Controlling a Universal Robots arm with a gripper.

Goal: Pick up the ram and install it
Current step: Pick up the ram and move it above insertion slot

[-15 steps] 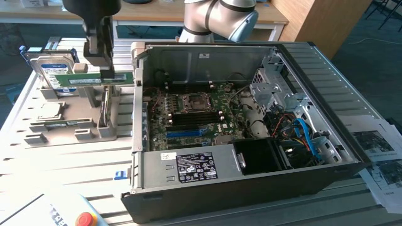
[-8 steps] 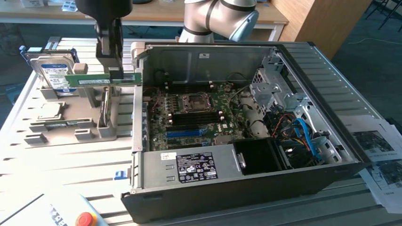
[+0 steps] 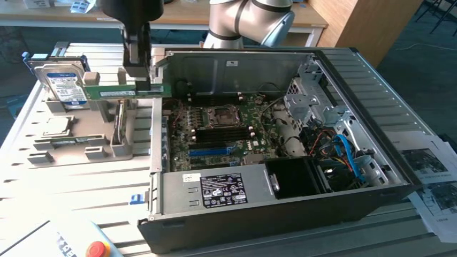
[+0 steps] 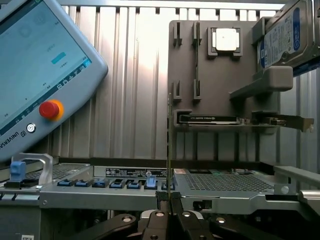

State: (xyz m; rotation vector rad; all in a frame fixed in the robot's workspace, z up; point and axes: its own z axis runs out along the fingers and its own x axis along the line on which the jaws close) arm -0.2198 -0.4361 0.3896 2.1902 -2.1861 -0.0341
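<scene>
**A:** What sits toward the exterior view's left?

**B:** A pendant (image 3: 68, 243) lies at the near corner of the bench (image 3: 85, 182). Further back is a grey holder (image 3: 78, 144), with a drive (image 3: 63, 85) standing in it and a chip (image 3: 57, 126) lying flat.

**A:** And the hand?

**B:** The hand (image 3: 143, 84) hangs above the holder, on the side nearest the case (image 3: 286, 214), pinching the ram (image 3: 111, 93). The ram is held level and lifted off the holder. One end is beside the drive and the other reaches across the case wall.

**A:** Does the wrist view agree?

**B:** Yes. There the ram (image 4: 169, 150) shows edge-on as a thin line, with the hand (image 4: 169, 200) clamped on its long edge.

**A:** And further right?

**B:** The open case fills the middle of the bench, with the motherboard (image 3: 221, 128) and its blue slot (image 3: 211, 151) exposed. The ram is not yet in the board. Papers (image 3: 435, 176) lie at the bench edge on the exterior view's right.
</scene>
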